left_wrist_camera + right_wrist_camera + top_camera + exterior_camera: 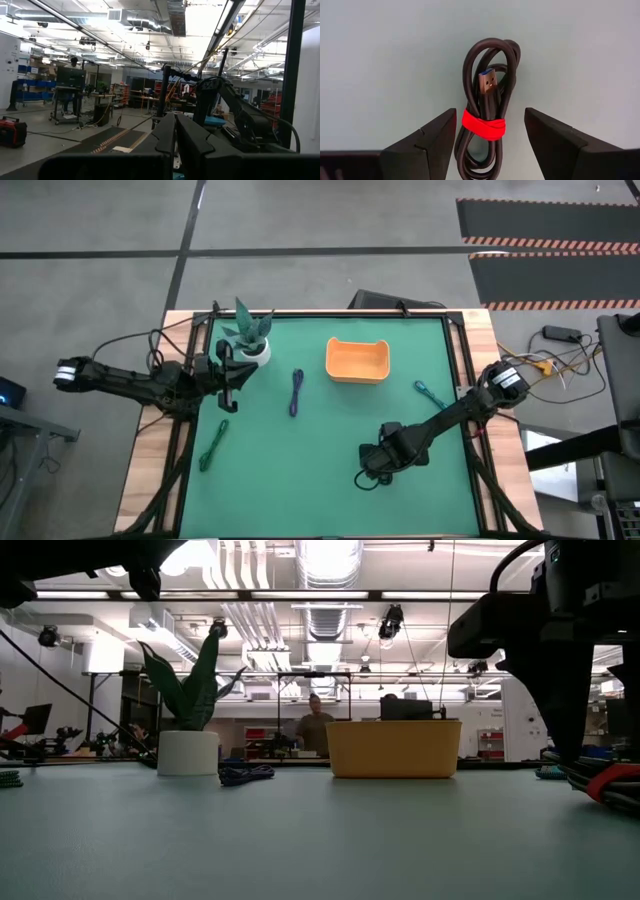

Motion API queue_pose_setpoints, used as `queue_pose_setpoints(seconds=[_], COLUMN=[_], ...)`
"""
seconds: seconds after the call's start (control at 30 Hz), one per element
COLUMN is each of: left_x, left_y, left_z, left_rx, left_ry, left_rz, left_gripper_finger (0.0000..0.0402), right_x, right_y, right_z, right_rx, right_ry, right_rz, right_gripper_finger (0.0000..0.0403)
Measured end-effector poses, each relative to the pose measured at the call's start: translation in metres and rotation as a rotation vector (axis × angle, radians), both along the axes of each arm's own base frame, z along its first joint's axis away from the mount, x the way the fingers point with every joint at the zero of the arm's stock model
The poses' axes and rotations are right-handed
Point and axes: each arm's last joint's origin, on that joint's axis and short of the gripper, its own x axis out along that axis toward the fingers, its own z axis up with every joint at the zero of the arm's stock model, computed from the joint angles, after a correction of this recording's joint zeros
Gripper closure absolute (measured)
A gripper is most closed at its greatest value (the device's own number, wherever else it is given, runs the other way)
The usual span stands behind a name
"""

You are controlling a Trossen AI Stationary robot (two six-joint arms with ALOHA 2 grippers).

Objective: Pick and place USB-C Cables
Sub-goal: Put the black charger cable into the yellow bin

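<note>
I am hovering the right claw (490,137) with its fingers part open over the black cable with the red band (487,125), which is lying flat on the green surface (300,470) near its front right. I am aiming to come straight down and pinch across the red band, where the loops are bundled. I am counting four cables: this one, green (213,446), dark blue (296,393), teal (429,392); one orange tray (357,361). The left claw (226,370) is waiting shut beside the potted plant (247,332).

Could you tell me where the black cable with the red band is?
The black cable lies on the green mat between the right claw's open fingers, at the mat's near right in the high view.
</note>
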Motion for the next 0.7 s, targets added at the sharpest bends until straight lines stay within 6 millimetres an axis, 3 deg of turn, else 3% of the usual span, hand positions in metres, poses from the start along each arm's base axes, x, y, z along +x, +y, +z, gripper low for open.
queue_pose_setpoints(seconds=[0.7], left_x=[0.0], left_y=[0.0], left_z=[0.0], left_rx=[0.0], left_ry=[0.001], left_rz=[0.0], left_gripper_finger=[0.04], right_x=[0.005], right_y=[0.003], right_z=[-0.02], right_rx=[-0.02], right_ry=[0.038], right_rz=[0.006], right_gripper_finger=[0.0177])
